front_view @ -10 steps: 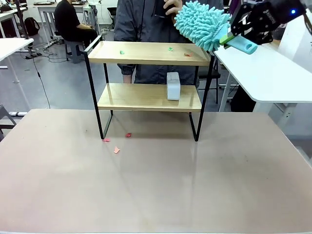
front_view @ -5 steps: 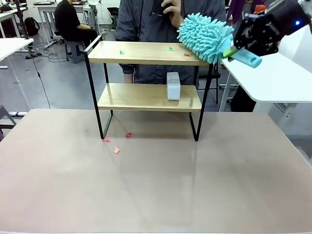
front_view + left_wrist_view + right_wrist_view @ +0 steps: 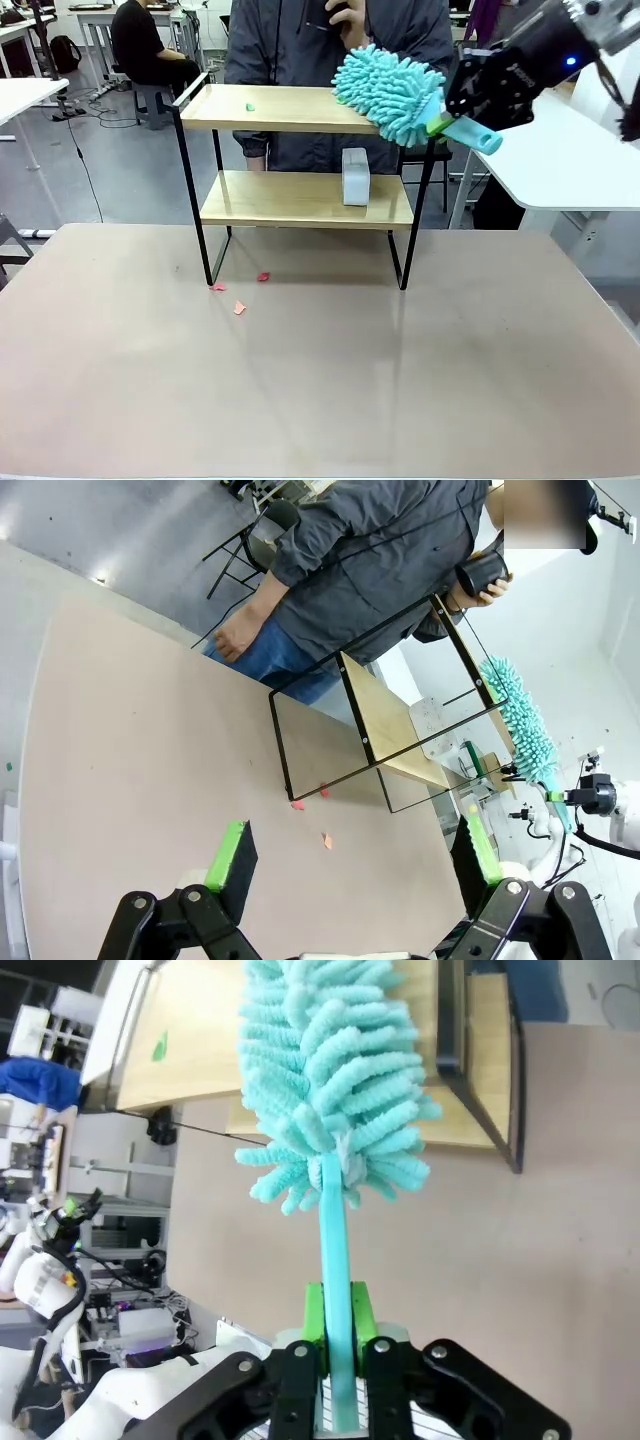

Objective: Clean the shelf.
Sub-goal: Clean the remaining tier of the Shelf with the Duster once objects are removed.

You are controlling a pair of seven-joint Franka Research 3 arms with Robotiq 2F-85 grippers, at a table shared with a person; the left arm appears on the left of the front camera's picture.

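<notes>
The shelf [image 3: 300, 200] stands at the table's far side, two light wooden boards on a black frame. My right gripper [image 3: 447, 117] is shut on the handle of a teal fluffy duster [image 3: 390, 88], whose head lies over the right end of the top board. A green scrap [image 3: 250, 106] sits farther left on that board. The right wrist view looks along the duster [image 3: 330, 1070] from my right gripper [image 3: 336, 1332], with the shelf [image 3: 200, 1060] and the green scrap [image 3: 160, 1048] beneath. My left gripper [image 3: 355, 855] hangs open above the table, far from the shelf [image 3: 385, 725].
A white box [image 3: 355, 175] stands on the lower board. Small red and pink scraps [image 3: 239, 308] lie on the table by the shelf's front left leg. A person [image 3: 300, 40] stands right behind the shelf. A white side table [image 3: 560, 160] is at the right.
My right gripper has carried the duster left and down onto the right end of the top board. The duster head now covers the scraps that lay there.
</notes>
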